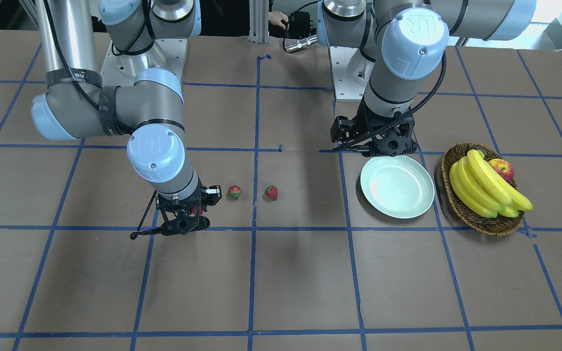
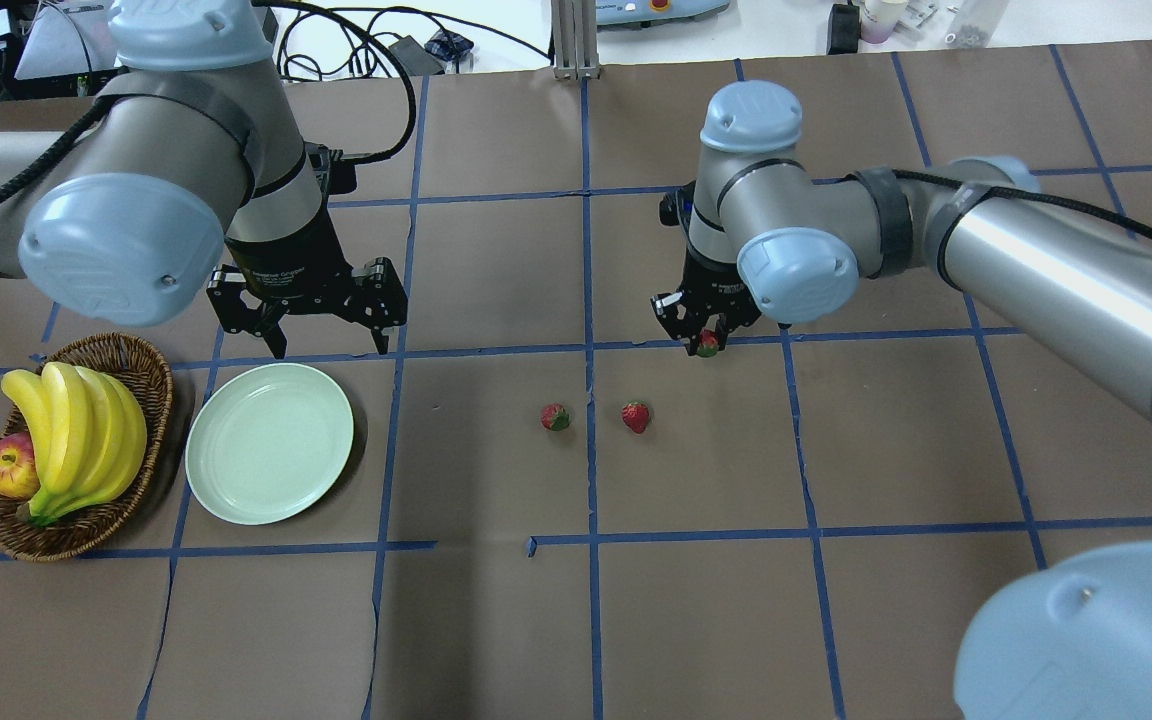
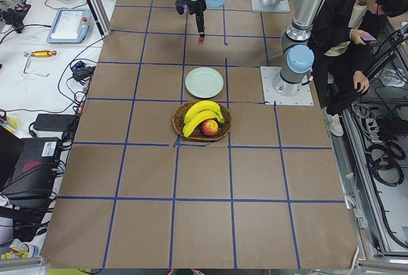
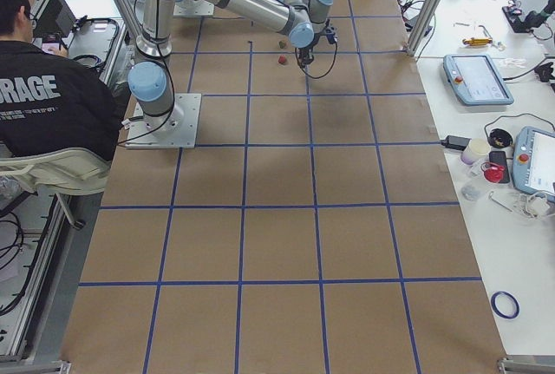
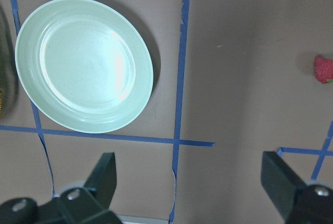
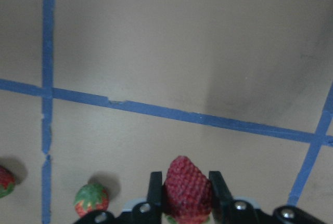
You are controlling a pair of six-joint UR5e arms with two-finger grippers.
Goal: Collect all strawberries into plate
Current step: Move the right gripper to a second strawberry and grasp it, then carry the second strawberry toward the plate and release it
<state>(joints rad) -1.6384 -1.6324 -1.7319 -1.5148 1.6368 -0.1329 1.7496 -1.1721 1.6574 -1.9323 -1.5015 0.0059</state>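
My right gripper (image 2: 706, 343) is shut on one strawberry (image 6: 188, 188), held just above the table; its black fingers (image 6: 155, 188) press both sides of the fruit. Two more strawberries (image 2: 555, 416) (image 2: 636, 416) lie on the brown table beside it, and the front view also shows them (image 1: 234, 191) (image 1: 271, 192). The pale green plate (image 2: 269, 443) sits bare on my left side. My left gripper (image 2: 326, 335) hangs open with nothing in it over the plate's far rim (image 1: 395, 158), and its wrist view looks down on the plate (image 5: 83, 64) and one strawberry (image 5: 323, 69).
A woven basket (image 2: 161, 385) with bananas (image 2: 76, 430) and an apple (image 2: 9, 467) stands just left of the plate. Blue tape lines grid the table. A person (image 3: 357, 20) sits behind the robot bases.
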